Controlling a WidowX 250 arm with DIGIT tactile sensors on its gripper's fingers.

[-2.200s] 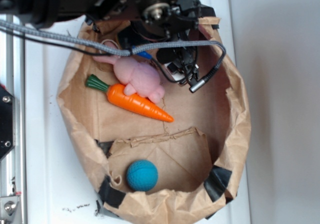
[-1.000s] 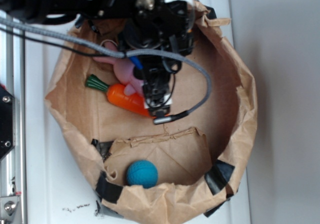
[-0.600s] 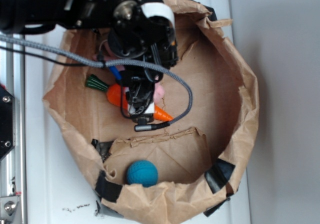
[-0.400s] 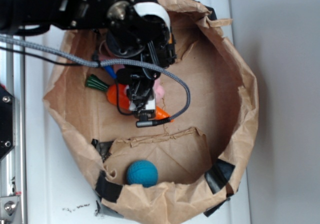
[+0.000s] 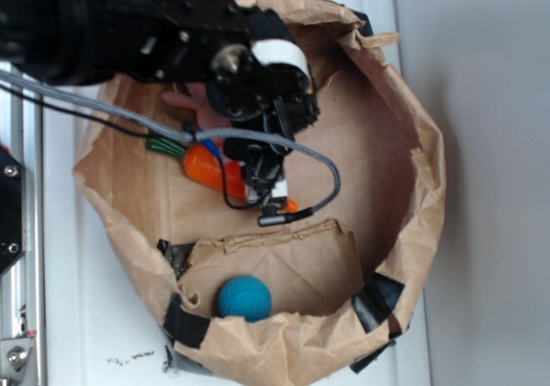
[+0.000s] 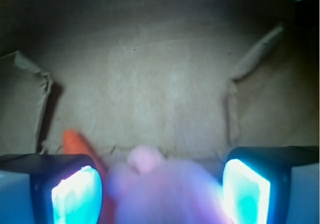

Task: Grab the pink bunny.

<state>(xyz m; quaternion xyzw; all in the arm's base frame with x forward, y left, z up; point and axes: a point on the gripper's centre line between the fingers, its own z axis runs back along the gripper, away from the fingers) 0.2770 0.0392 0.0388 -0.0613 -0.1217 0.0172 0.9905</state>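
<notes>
Looking left to right, we noted the following.

Carrot (image 5: 210,168): in the exterior view we saw its orange body lying on the bag floor at the left, green top (image 5: 165,145) pointing left, its far end passing under the arm. In the wrist view only its orange tip (image 6: 75,141) showed, beside the left finger.

Arm (image 5: 120,25): we saw it enter from the upper left and reach down into the bag, a grey braided cable (image 5: 292,145) looping off it.

Pink bunny (image 5: 185,101): from outside we could see only its pink ears and part of its body beside the arm, above the carrot; the rest was hidden. In the wrist view it was a blurred pink mass (image 6: 160,189) lying between the two fingers, close to the lens.

Gripper (image 6: 161,194): we found the jaws parted, one finger (image 6: 75,196) on each side of the bunny. We could not tell whether the pads touched the plush.

Paper bag (image 5: 412,145): brown, crumpled, rolled down into a bowl, with black tape at the lower rim.

Blue ball (image 5: 244,301): it sat on a folded flap at the bottom, well apart from the gripper.
</notes>
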